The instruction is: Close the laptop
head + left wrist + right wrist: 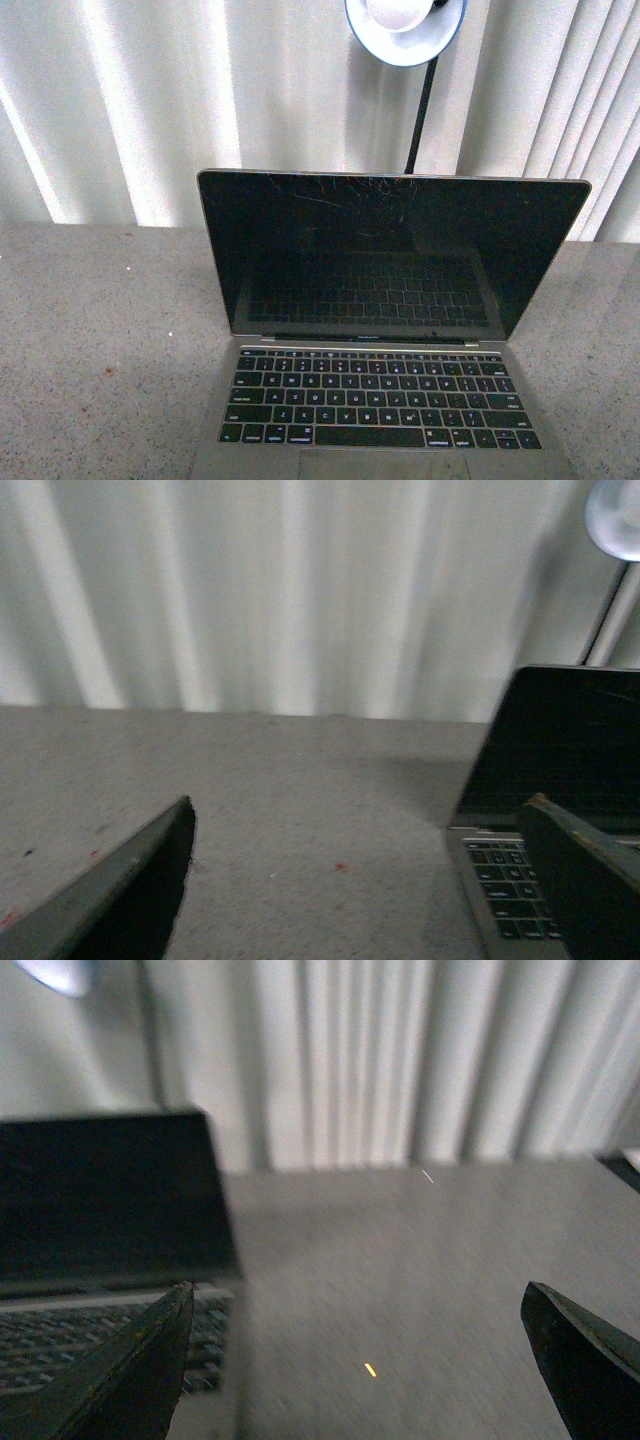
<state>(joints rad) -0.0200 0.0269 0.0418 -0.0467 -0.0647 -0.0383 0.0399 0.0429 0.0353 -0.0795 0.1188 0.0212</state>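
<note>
The laptop (385, 300) stands open on the grey speckled table, in the middle of the front view, its scratched black screen upright and tilted back, black keys and trackpad toward me. Neither arm shows in the front view. In the left wrist view my left gripper (360, 880) is open and empty over bare table, to the left of the laptop (545, 780); one of its fingers (585, 880) overlaps the keyboard's edge. In the right wrist view my right gripper (360, 1360) is open and empty over table to the right of the laptop (105, 1210).
A lamp with a white-blue round shade (405, 25) on a black pole stands behind the laptop. White pleated curtains (150, 100) close the back. The grey table (100, 330) stretches to both sides of the laptop.
</note>
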